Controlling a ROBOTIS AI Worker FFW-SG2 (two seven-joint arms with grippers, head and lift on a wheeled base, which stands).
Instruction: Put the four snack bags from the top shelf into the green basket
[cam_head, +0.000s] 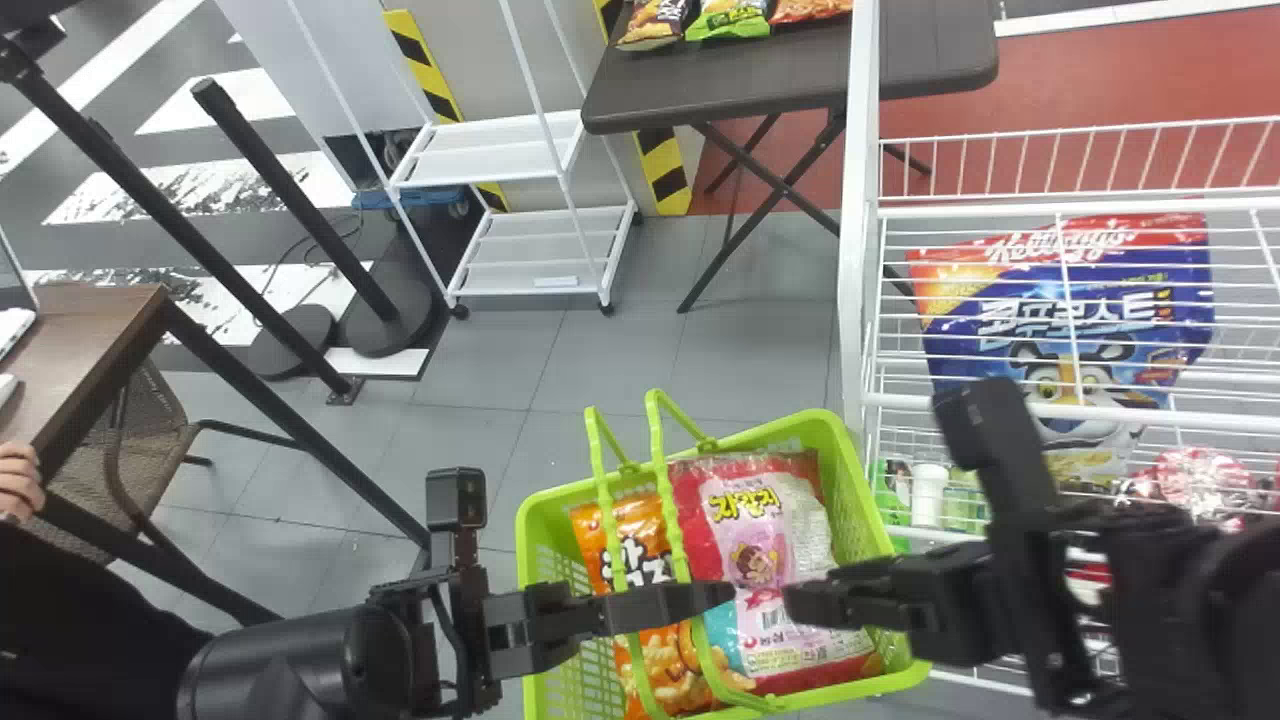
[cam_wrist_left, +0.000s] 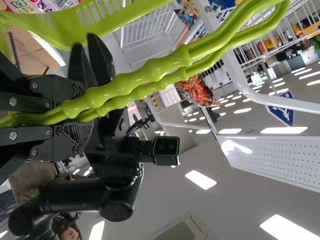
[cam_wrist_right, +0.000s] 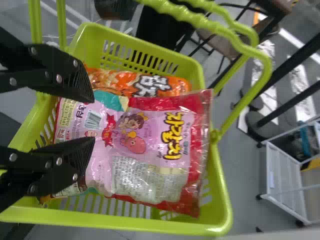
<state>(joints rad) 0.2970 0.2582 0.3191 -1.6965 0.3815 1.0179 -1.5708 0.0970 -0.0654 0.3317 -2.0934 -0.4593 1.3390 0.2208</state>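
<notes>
Left gripper (cam_head: 705, 600) pinches the handles (cam_wrist_left: 160, 67) of the green basket (cam_head: 857, 490); beyond the right gripper's (cam_head: 805, 602) spread jaws lies a pink bag (cam_wrist_right: 155, 135) (bold lettering, barcode too).

Bg stuff fyi: dark folding bench (cam_head: 700, 95) up top w/ 3 chip packs (cam_head: 730, 18) on it, approx. half over red floor (cam_head: 1090, 85), half over grey tiles (cam_head: 620, 345). White wheeled cart (cam_head: 485, 150) just L of it, 2 shelves showing, plus blk/yellow tape (cam_head: 425, 65) behind. Further L, blk posts (cam_head: 295, 200) on round bases, then a brown bench (cam_head: 85, 320) w/ a woven chair (cam_head: 150, 425) tucked near it. Left wrist cam also has ceiling lights (cam_wrist_left: 201, 180) + a blue arrow sign (cam_wrist_left: 284, 109).
</notes>
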